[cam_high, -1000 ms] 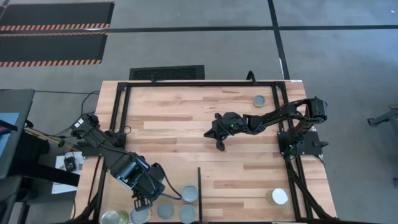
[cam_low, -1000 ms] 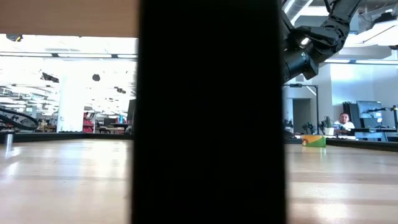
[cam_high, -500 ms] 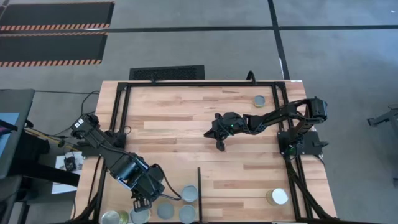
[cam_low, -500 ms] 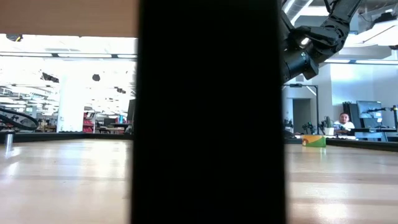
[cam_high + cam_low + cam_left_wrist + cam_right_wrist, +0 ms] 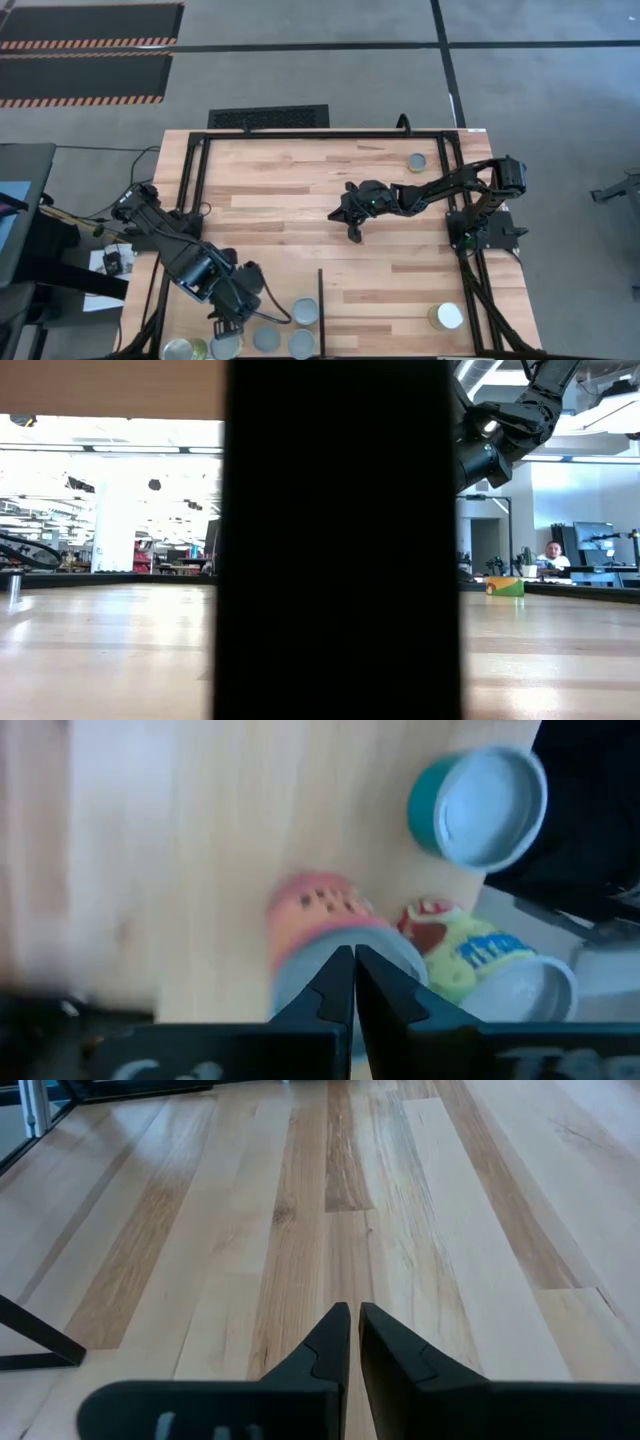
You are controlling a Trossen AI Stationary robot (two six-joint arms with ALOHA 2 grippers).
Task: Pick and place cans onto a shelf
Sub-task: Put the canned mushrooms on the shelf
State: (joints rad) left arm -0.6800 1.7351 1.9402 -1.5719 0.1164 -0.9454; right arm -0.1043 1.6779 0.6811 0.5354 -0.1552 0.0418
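Note:
Several cans with silvery tops stand in a cluster at the table's near left, on a pale panel, the shelf [image 5: 200, 840], beside a thin dark upright divider [image 5: 321, 310]. My left gripper [image 5: 226, 326] is shut and points down over this cluster. In the left wrist view its fingertips [image 5: 353, 970] are right over a red-orange can [image 5: 315, 925], next to a yellow-labelled can [image 5: 480, 960] and a teal can [image 5: 485, 805]. My right gripper [image 5: 352, 232] is slightly open and empty over the middle of the table, and also shows in the right wrist view [image 5: 353, 1325]. My left gripper points down with shut fingers over the red-orange can's silvery top [image 5: 300, 975]. I cannot tell whether the fingertips touch it.
One can [image 5: 417, 161] stands at the far right of the table and a white-topped one [image 5: 447, 316] at the near right. The divider fills the middle of the low view [image 5: 335, 540]. Bare planks lie around my right gripper.
My left arm's wrist has shifted a little toward the table's left edge, while its gripper stays over the can cluster.

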